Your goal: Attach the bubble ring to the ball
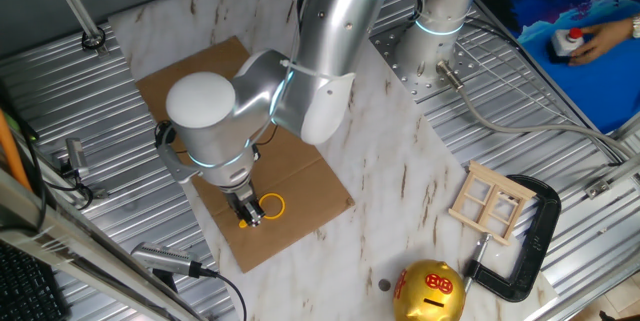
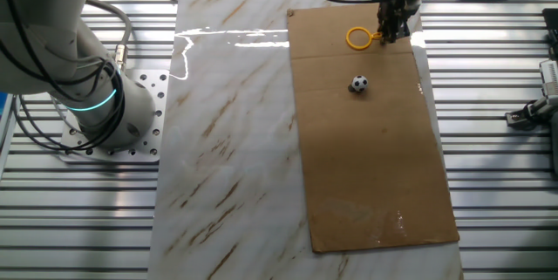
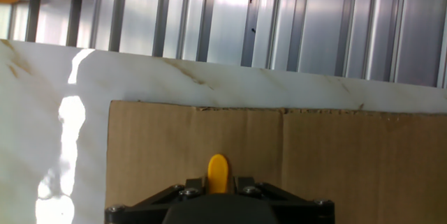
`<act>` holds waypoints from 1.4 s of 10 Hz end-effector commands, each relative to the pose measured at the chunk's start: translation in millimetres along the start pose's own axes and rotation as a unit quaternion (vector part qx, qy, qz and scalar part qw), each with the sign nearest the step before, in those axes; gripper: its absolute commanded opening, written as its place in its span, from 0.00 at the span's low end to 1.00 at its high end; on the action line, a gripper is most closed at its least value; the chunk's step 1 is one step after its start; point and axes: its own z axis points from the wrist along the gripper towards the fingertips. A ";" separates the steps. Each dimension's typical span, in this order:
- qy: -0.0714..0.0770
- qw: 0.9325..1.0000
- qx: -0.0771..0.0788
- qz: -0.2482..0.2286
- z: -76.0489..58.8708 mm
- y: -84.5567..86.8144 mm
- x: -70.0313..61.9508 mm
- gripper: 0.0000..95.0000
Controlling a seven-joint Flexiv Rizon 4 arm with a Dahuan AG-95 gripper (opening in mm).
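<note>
Marble desk (image 1: 400, 191), cardboard sheet (image 1: 300, 201): gripper (image 1: 250, 215) jaws closed narrowly on bubble ring (image 1: 270, 205) handle. Other fixed view: ring's hoop flat on cardboard, ball (image 2: 358, 84) nearby, apart. Hand view: yellow handle tip between jaws.

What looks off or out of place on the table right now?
Nothing stands out. The bubble ring lies flat on the cardboard sheet with its handle at the end effector, and the ball sits apart from it on the same sheet. No spill or damage is visible.
</note>
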 end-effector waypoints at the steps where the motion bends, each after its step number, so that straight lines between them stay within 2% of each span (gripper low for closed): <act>1: -0.001 1.000 0.000 -0.002 0.3 0.0 -0.7 0.00; 3: -0.001 1.000 -0.004 -0.007 -1.6 -0.1 -0.9 0.00; 7: 0.005 1.000 -0.009 -0.027 -17.5 -6.3 -1.5 0.00; 9: 0.016 0.999 -0.012 -0.038 -37.1 -17.1 -1.2 0.00; 10: 0.018 0.999 -0.012 -0.041 -41.2 -19.0 -0.4 0.00; 11: 0.025 0.999 -0.013 -0.046 -52.2 -24.0 3.7 0.00; 12: 0.027 0.998 -0.013 -0.049 -57.3 -26.6 7.7 0.00; 14: 0.025 0.998 -0.015 -0.063 -59.0 -28.1 9.0 0.00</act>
